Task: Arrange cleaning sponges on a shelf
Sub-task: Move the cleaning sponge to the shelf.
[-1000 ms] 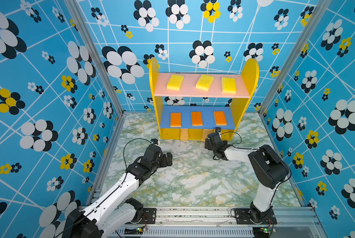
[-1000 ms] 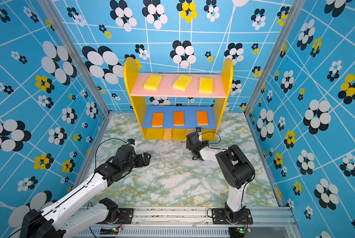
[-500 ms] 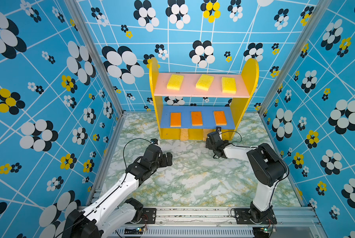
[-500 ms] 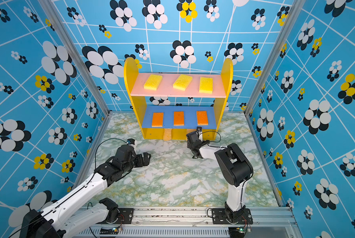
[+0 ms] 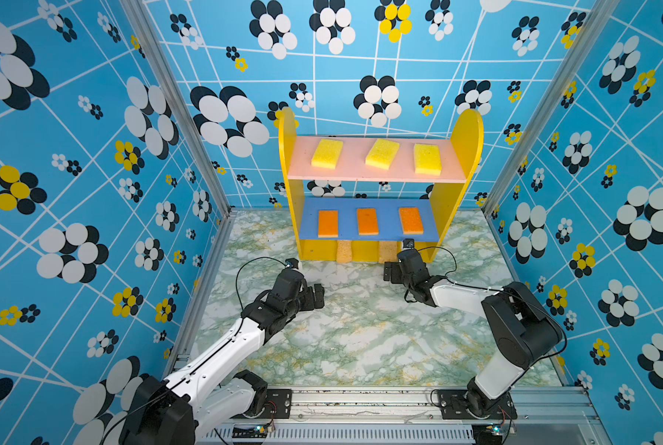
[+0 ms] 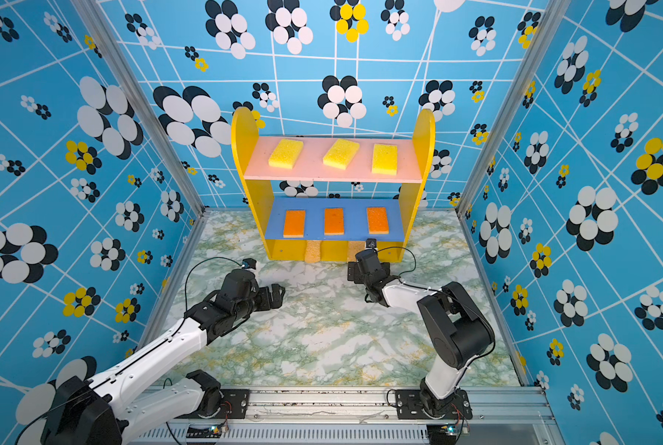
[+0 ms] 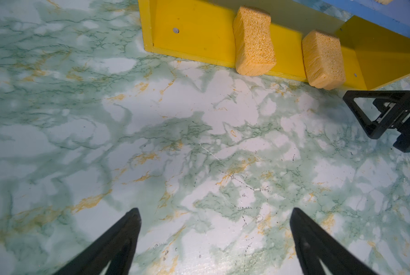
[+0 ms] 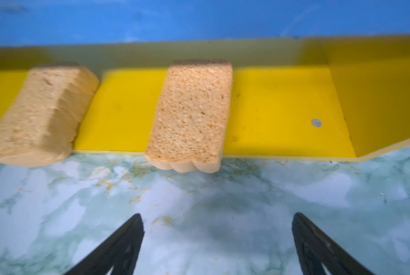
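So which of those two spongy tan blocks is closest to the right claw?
The tan block nearer the shelf's right side panel; the right gripper faces it, open. The other block sits farther left.

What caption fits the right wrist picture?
Open right tool faces two tan sponges on the shelf's yellow base.

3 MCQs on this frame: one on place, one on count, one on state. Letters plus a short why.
1. Where are the two tan sponges?
A. on the pink board
B. on the yellow base of the shelf
C. on the marble table

2. How many orange sponges lie on the blue board?
A. two
B. three
C. four

3. The right gripper is:
A. open and empty
B. shut on a sponge
C. shut, empty

Key: 1 B, both wrist views show them lying on the base under the blue board. 2 B, both top views show three in a row. 3 A, fingers spread over bare table.
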### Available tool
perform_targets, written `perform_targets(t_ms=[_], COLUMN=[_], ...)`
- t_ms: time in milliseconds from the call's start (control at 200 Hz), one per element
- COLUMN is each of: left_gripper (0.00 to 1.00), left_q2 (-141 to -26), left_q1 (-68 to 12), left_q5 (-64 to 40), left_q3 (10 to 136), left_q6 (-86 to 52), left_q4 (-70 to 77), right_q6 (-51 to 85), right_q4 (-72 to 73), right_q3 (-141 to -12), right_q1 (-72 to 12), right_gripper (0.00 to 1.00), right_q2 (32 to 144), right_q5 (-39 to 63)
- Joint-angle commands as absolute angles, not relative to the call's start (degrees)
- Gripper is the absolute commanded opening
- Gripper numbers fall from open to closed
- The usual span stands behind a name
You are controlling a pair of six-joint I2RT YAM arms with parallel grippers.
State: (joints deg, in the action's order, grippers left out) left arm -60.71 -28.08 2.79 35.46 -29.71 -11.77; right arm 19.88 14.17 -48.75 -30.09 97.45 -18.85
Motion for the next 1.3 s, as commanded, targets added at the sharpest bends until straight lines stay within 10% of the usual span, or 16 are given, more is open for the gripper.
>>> perform_targets(t_ms=[0, 740, 1295], left_gripper=[0.99, 0.99, 0.99], left_q2=[-61.91, -92.21, -105.37], left_q1=[-27.77, -35.24, -36.47], left_q5=[1.99, 14.89, 25.53], left_q3=[32.65, 38.08, 51.15], left_q6=[-27.63, -20.18, -17.48], left_q4=[-3.62, 26.15, 19.55], right_q6=[19.02, 21.00, 20.43], right_q4=[15.83, 17.23, 19.72], right_q3=[-47.40, -41.85, -39.18], right_q1=[-31.27, -31.35, -31.25], right_gripper=[0.99, 0.99, 0.99], right_q2=[95.94, 89.86, 87.79], right_q5=[-16.59, -18.72, -18.73])
